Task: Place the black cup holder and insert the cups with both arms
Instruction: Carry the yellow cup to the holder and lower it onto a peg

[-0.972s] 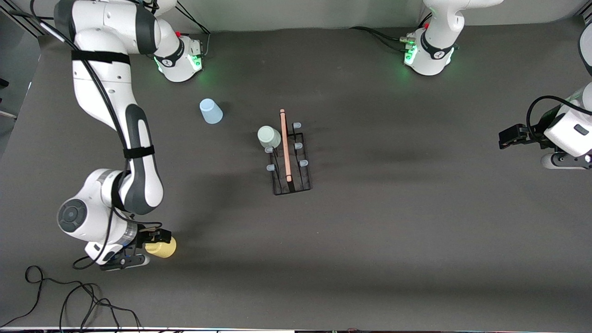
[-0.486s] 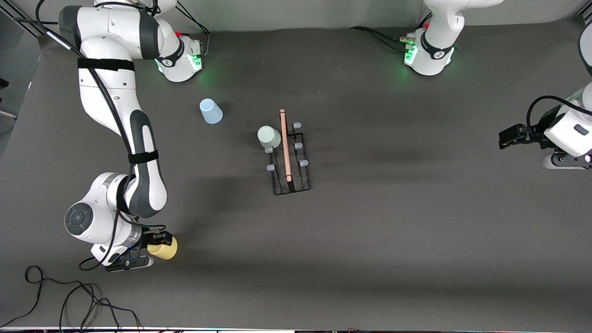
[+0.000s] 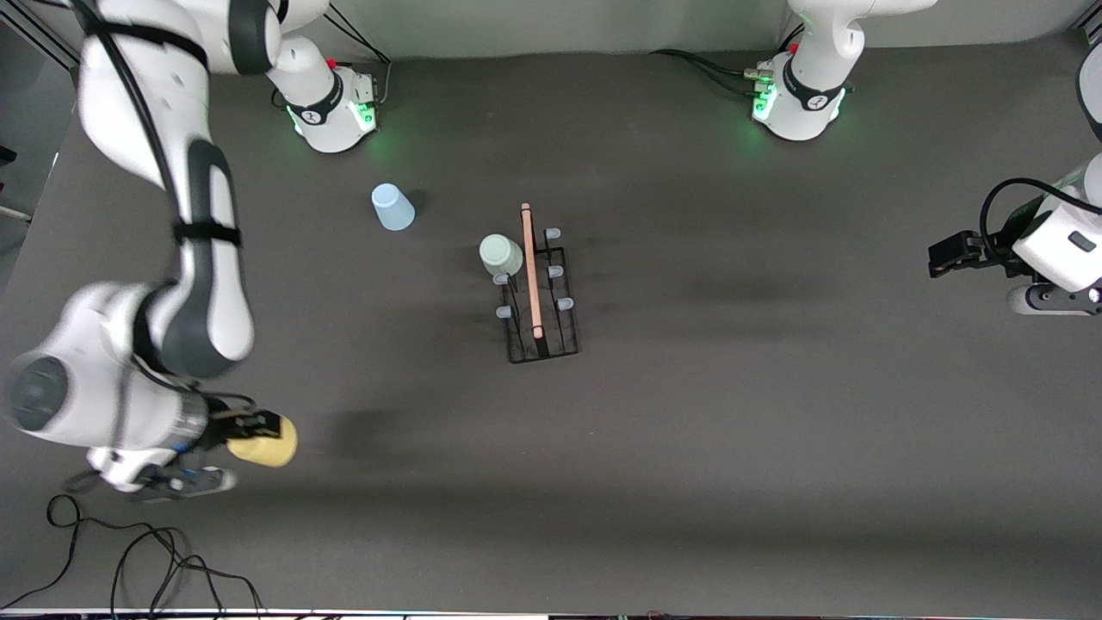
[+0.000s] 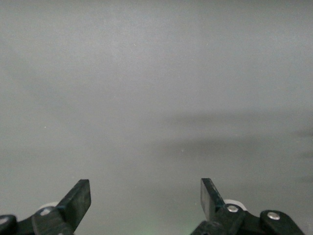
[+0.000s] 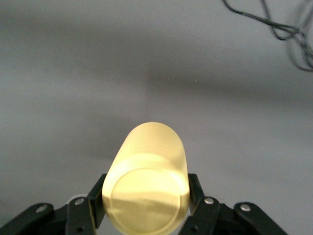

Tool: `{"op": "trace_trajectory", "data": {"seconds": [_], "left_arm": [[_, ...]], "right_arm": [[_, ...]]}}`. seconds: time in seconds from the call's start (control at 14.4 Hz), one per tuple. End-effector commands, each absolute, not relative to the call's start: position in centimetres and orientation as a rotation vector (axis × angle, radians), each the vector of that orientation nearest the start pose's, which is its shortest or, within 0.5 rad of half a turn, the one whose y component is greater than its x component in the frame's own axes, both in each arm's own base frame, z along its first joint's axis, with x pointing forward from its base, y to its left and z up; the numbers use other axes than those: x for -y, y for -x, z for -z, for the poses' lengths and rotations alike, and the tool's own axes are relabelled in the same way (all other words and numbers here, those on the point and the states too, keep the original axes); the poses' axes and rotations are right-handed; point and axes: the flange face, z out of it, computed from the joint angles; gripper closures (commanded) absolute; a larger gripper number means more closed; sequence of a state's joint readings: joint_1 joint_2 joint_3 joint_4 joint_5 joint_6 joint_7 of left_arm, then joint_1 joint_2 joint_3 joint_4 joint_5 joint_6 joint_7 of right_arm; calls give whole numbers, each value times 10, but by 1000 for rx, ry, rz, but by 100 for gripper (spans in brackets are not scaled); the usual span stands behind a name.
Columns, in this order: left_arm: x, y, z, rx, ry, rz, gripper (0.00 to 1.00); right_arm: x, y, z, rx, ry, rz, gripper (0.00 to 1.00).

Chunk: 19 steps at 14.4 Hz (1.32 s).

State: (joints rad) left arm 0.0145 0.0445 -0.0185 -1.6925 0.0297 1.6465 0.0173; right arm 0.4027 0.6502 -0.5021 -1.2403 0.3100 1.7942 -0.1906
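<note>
We see the right gripper (image 3: pixel 250 437) in the lower left of the frame, clamped on the yellow cup (image 3: pixel 263 444), which is upside down between its fingers (image 5: pixel 97 204) above the counter (image 3: pixel 689 448); the cup casts a shadow on the counter beside it. From the right wrist we look at the cup's flat base, with a finger pressed on either side. The black cup holder (image 3: pixel 542 331) stands at the centre of the frame, its wooden handle (image 3: pixel 530 269) running along the top. The pale green cup (image 3: pixel 500 254) sits upside down on one of its pegs. The light blue cup (image 3: pixel 392 207) stands upside down on the counter, upper left of the holder. The left gripper (image 3: pixel 945 257) waits at the right edge of the frame with its fingers (image 4: pixel 77 200) spread wide, holding nothing.
</note>
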Motion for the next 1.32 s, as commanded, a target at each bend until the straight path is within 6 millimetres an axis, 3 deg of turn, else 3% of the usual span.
{"op": "trace_trajectory", "data": {"seconds": [0.0,0.14,0.28,0.42,0.49,0.76,0.9,1.11,1.25], "left_arm": [[1,-567,-551,-62,3112,-153,0],[0,-567,-552,-62,3110,-151,0],[0,-567,-551,-60,3112,-153,0],[0,-567,-551,-62,3112,-153,0],[0,-567,-552,-60,3112,-151,0],[0,-567,-552,-60,3112,-149,0],[0,-567,-552,-62,3112,-151,0],[0,-567,-551,-60,3112,-153,0],[0,-566,-552,-59,3112,-151,0]], "right_arm": [[-53,-693,-481,70,3126,-95,100],[-57,-673,-514,-96,3120,-143,100],[-113,-654,-522,-250,3115,-215,100],[-167,-642,-524,-554,3084,-223,100],[-204,-632,-522,-677,3070,-225,100],[-323,-596,-508,-1096,2923,-204,100],[-380,-573,-493,-1223,2876,-159,100],[-407,-561,-474,-1268,2836,-117,100],[-407,-560,-448,-1271,2839,-90,100]]}}
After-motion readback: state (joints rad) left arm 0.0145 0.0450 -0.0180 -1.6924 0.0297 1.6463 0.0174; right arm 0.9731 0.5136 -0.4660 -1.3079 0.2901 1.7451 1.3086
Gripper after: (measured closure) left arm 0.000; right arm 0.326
